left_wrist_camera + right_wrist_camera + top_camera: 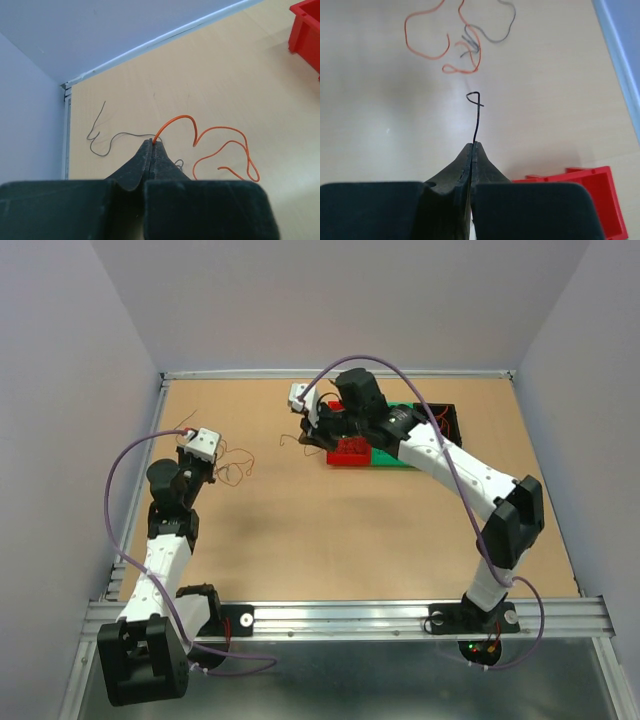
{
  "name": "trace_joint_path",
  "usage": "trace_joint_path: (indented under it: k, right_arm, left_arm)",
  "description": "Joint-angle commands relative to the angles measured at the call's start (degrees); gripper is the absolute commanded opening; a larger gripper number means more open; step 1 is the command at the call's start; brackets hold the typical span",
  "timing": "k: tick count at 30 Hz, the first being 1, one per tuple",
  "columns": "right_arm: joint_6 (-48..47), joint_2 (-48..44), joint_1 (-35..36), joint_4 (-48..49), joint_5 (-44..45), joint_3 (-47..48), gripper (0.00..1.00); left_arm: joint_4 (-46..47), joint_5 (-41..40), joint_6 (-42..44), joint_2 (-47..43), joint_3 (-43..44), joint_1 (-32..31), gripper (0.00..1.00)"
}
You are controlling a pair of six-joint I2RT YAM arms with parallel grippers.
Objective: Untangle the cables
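Separation step looks underway: left pincer (152, 143) is clenched on the end of an orange cable (220, 129) at mid-frame, right pincer (474, 145) pinched on a black cable (477, 117). Remaining cables (465, 45) lie loosely tangled on the table (380, 125) at the top of the right wrist view. Next I'd guess each held strand needs carrying well apart, slowly, so nothing snags.

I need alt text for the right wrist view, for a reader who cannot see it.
The right gripper is shut on a thin black wire ending in a small loop. Beyond, orange and grey wires lie tangled on the table; a red bin sits lower right.
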Motion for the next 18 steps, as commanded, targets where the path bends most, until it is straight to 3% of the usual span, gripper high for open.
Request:
trace_joint_path:
  k: [1,18]
  right_arm:
    - [3.63,0.75,-3.99,4.35,3.66,-2.02,0.01]
    - [8.55,14.63,-16.13,8.39,9.55,4.04,0.01]
  left_arm:
    - [0.27,4.58,0.83,-0.7,0.28,0.43,0.0]
    - [-1.05,6.87,1.1,1.41,1.51,0.43,0.0]
